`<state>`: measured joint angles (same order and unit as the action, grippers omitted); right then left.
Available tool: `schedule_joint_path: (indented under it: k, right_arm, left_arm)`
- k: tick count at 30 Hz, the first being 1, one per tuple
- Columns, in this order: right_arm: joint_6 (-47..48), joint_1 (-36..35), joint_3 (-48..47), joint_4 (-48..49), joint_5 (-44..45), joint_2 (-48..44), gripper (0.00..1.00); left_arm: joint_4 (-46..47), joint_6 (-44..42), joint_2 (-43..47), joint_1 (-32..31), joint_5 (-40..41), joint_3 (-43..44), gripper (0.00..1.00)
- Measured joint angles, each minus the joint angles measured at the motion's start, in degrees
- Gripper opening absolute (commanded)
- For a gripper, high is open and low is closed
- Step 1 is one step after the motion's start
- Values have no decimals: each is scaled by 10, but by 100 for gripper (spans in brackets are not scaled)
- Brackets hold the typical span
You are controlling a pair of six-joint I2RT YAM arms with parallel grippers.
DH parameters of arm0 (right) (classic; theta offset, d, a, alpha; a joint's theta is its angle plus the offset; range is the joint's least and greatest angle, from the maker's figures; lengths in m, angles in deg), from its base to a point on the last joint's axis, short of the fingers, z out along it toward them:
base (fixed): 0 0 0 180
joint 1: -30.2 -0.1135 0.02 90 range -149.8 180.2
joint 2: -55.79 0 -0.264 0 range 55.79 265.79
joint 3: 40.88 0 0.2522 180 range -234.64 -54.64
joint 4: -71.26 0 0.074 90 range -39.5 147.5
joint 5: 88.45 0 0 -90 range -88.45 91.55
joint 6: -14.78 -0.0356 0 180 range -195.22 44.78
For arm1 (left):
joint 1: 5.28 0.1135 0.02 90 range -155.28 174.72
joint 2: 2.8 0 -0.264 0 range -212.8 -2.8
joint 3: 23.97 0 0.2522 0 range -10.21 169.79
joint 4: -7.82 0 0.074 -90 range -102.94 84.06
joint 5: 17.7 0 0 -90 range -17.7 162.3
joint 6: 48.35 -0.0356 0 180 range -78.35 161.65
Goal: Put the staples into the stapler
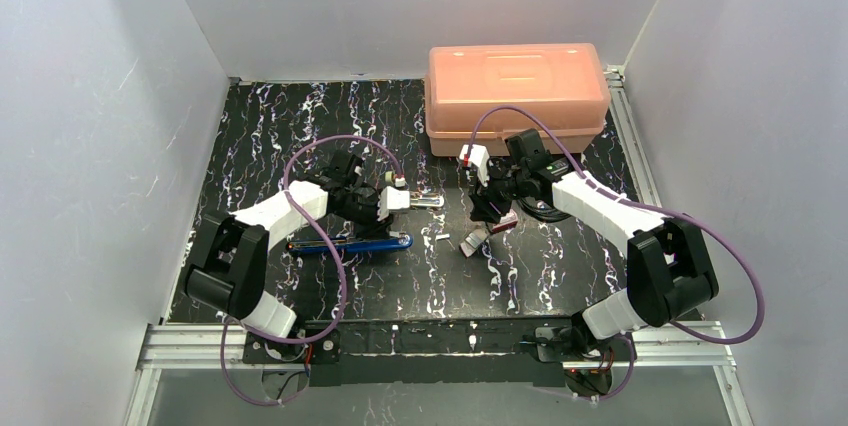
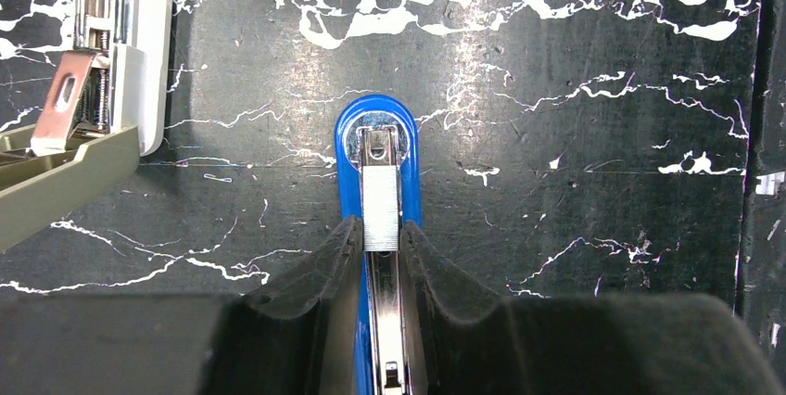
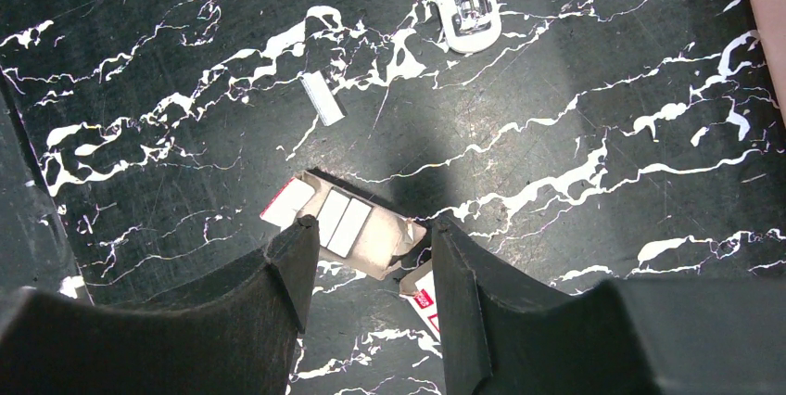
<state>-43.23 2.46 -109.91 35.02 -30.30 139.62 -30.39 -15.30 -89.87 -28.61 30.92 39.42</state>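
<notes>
The blue stapler (image 2: 375, 126) lies open on the black marbled table, its metal magazine channel facing up. A silvery strip of staples (image 2: 380, 210) sits in that channel. My left gripper (image 2: 380, 228) is closed narrowly on the strip's near end, its fingers flanking the channel. The pale tray (image 3: 357, 228) of the red staple box holds two more strips. My right gripper (image 3: 371, 228) hangs open above it, a finger at each side. One loose strip (image 3: 323, 98) lies on the table between tray and stapler.
A white stapler (image 1: 425, 201) lies open just beyond the blue one. The red box sleeve (image 3: 422, 293) sits beside the tray. A peach lidded plastic box (image 1: 517, 96) stands at the back right. White walls enclose the table.
</notes>
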Motion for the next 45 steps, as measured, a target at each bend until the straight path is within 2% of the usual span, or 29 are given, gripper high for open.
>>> schedule_joint_path:
  k: [10, 21, 26, 30, 34, 39, 45]
  right_arm:
    - [0, 0, 0, 0, 0, 0, 55]
    - [0, 0, 0, 0, 1, 0, 55]
    - [0, 1, 0, 0, 2, 0, 55]
    - [0, 2, 0, 0, 2, 0, 56]
    - [0, 3, 0, 0, 2, 0, 56]
    - [-3, 4, 0, 0, -1, 0, 57]
    - [-2, -7, -2, -1, 6, 4, 59]
  left_arm:
    - [5, 2, -8, -3, 9, 0, 28]
    - [11, 4, -7, -4, 24, 0, 41]
    - [3, 11, 6, -3, 20, 2, 42]
    - [1, 24, 30, 8, 6, 5, 44]
    - [-4, 27, 66, 30, -3, 5, 52]
    - [-2, 41, 111, 70, -15, 5, 55]
    - [19, 83, 120, 85, -31, 5, 59]
